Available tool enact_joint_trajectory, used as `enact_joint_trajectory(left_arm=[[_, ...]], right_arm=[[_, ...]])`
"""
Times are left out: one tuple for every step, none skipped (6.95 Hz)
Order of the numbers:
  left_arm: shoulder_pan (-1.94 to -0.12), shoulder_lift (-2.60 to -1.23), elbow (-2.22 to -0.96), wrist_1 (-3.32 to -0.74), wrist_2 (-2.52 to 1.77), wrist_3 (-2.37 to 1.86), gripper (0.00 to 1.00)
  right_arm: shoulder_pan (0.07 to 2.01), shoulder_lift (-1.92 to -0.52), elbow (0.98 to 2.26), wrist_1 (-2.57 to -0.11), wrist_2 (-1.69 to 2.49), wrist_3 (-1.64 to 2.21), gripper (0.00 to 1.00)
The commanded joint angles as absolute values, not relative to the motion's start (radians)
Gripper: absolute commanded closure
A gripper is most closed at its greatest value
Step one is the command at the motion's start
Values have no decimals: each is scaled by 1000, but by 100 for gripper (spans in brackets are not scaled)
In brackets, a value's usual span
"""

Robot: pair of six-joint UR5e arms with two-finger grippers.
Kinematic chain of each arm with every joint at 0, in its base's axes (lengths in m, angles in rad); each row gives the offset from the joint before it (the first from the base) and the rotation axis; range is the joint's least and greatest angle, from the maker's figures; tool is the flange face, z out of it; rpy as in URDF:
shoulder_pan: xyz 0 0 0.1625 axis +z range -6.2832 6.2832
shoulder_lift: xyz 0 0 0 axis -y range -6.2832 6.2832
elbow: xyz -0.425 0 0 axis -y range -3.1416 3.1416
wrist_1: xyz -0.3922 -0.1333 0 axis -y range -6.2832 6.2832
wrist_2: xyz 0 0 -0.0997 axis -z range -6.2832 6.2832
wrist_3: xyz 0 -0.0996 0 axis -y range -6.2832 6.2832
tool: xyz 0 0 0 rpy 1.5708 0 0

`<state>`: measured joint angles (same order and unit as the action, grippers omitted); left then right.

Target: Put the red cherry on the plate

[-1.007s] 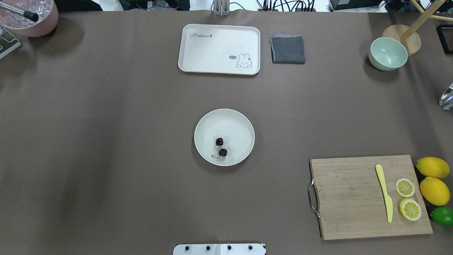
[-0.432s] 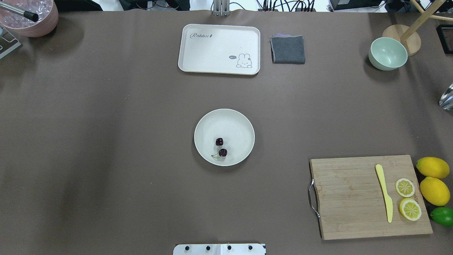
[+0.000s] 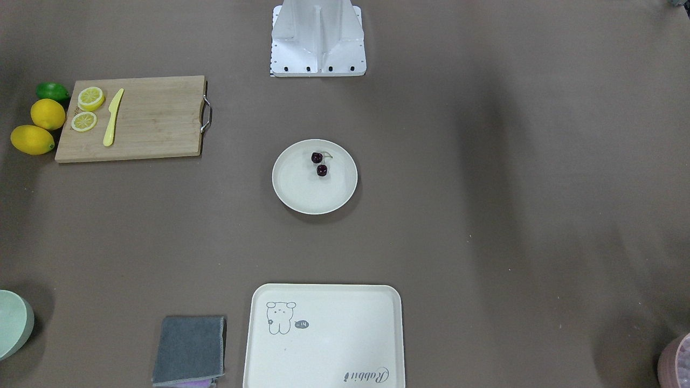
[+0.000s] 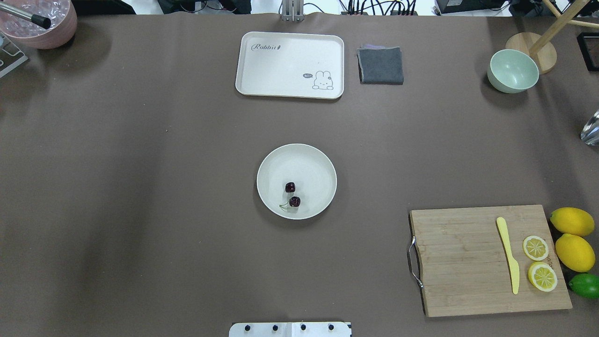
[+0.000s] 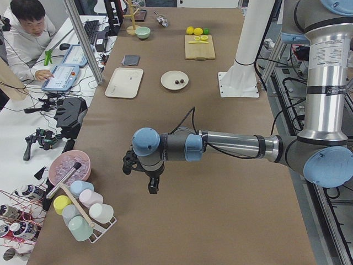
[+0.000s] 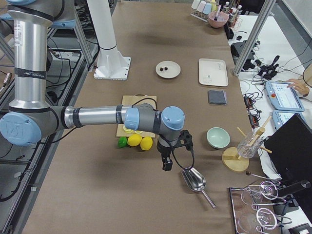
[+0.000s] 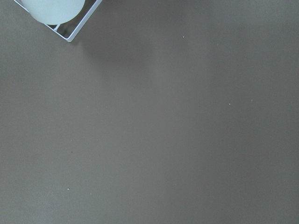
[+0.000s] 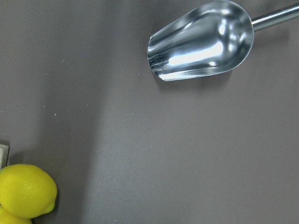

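far left: pink bowl (image 4: 40,28) w/ ice at the table's (image 4: 140,187) far corner. left gripper (image 5: 153,186) hangs over bare tabletop at that end, fingers pointing down, near a rack of cups (image 5: 83,212); seen only from the side, so can't tell if its fingers are apart or together. its wrist cam shows plain brown surface + a corner of the rack. ctr: cream tray (image 4: 290,64) w/ rabbit drawing at the far side, grey cloth (image 4: 380,65) just beside it on the right. nearer the robot, the plate (image 4: 313,168) sits mid-table, and the red cherry (image 4: 290,187) lies inside it, both balls on the near half, thin stem curling toward the rim; nothing touching it. right: cutting board (image 4: 463,262) w/ a yellow knife (image 4: 507,255) and two lemon slices (image 4: 535,247) on it; two lemons (image 4: 572,221) and a lime (image 4: 585,285) touch or nearly touch its right edge. green bowl (image 4: 513,71) at the far right, by a wooden stand (image 4: 531,54). right gripper (image 6: 166,163) hangs beyond the lemons, pointing down, near a metal scoop (image 8: 201,42) lying on the table; side view only, can't tell whether apart or together. both grippers well apart from the plate.
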<state>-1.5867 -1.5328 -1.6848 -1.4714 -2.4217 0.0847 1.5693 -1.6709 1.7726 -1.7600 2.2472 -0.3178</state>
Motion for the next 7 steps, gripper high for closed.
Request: enact_joint_trajectory(left_arm=[[-1586, -1525, -1686, -1473, -2422, 84, 2], [-1586, -1525, -1686, -1473, -2422, 86, 2], [-1586, -1525, -1686, -1473, -2422, 86, 2], [-1586, -1525, -1686, -1473, -2422, 84, 2], [-1586, -1525, -1684, -1473, -2422, 84, 2], [-1586, -1525, -1686, -1473, -2422, 84, 2], [-1586, -1525, -1684, -1473, -2422, 86, 2]], right_arm=[[1569, -1671, 1775, -1761, 2249, -319, 0], [1569, -1671, 1775, -1761, 2249, -318, 0], [1569, -1671, 1775, -1759, 2249, -319, 0], [1569, -1669, 1776, -1759, 2249, -319, 0], [1569, -1667, 1782, -1759, 2247, -313, 0], [1569, -1666, 1784, -1759, 2249, -313, 0], [1569, -1664, 1783, -1759, 2247, -313, 0]])
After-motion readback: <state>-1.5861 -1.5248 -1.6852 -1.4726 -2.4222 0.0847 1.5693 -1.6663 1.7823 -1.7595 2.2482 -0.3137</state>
